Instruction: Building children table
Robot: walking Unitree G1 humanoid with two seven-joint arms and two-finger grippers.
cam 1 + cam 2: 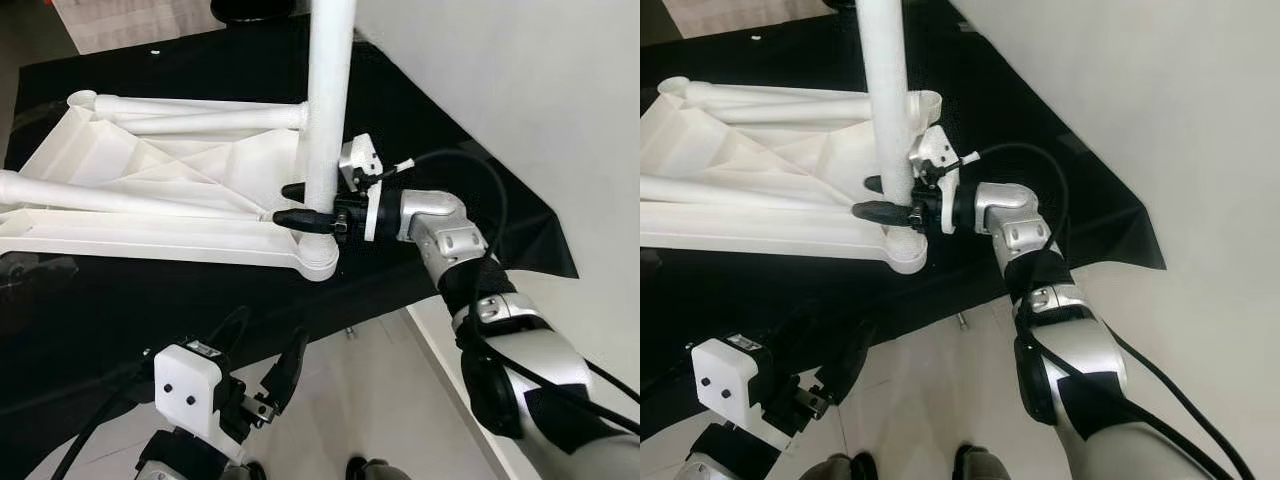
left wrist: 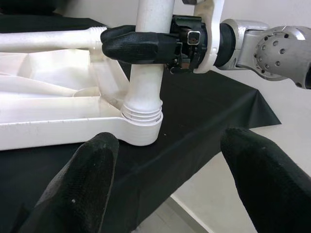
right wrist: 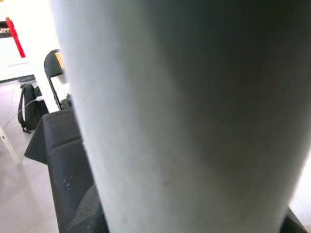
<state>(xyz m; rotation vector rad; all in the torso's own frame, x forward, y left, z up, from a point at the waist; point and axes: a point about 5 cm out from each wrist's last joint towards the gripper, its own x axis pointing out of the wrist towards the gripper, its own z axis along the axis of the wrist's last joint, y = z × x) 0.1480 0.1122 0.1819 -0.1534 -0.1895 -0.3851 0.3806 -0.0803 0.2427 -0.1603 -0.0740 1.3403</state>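
My right gripper (image 1: 312, 205) is closed around the white table leg (image 1: 328, 100). One black finger is on the near side of the leg and one is on the far side, and both squeeze it low down, just above where it goes in. The leg stands straight up. Its bottom end sits in the round corner socket (image 2: 141, 131) of the white table top (image 1: 150, 190). I can see screw rings on the leg just above the socket.

The table top lies upside down on a black cloth (image 1: 420, 130) that covers a bench. The corner with the socket is at the near right of the top, close to the cloth's near edge. More white legs (image 1: 190, 105) lie flat across the table top, on its far and left parts.

My left gripper (image 2: 170, 189) is lower down and nearer to me, to the left. Its two black fingers (image 2: 82, 189) are spread wide apart and hold nothing. It points straight ahead at the socket corner but does not touch it.

Under the bench is a pale tiled floor (image 1: 380, 390). A pale wall (image 1: 520, 90) is on the right. In the right wrist view I see a black chair (image 3: 53, 73) and a bag (image 3: 29, 109) far off.
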